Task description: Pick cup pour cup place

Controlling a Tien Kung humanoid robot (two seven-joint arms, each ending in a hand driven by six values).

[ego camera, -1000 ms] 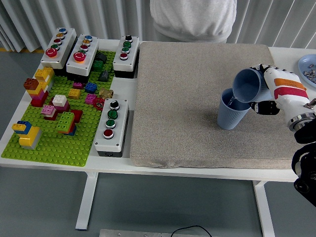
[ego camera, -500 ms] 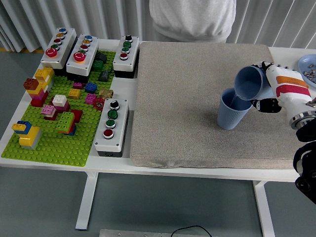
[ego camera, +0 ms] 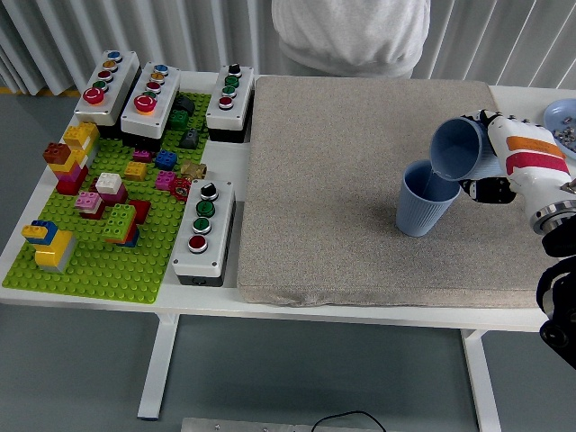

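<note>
In the head view, the right hand point(ego camera: 504, 162) is closed around a blue cup point(ego camera: 457, 150), tilted with its mouth down toward a second blue cup point(ego camera: 426, 199), so the contents can fall in. This one stands upright on the grey mat point(ego camera: 360, 180) on the desk point(ego camera: 360, 317). Pouring seems underway.

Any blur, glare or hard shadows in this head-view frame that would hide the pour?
Head view: sharp throughout, no motion blur on the right hand or the tilted cup; lighting is even and diffuse, with only a soft shadow beside the standing cup on the grey mat; no glare on the white table.
</note>
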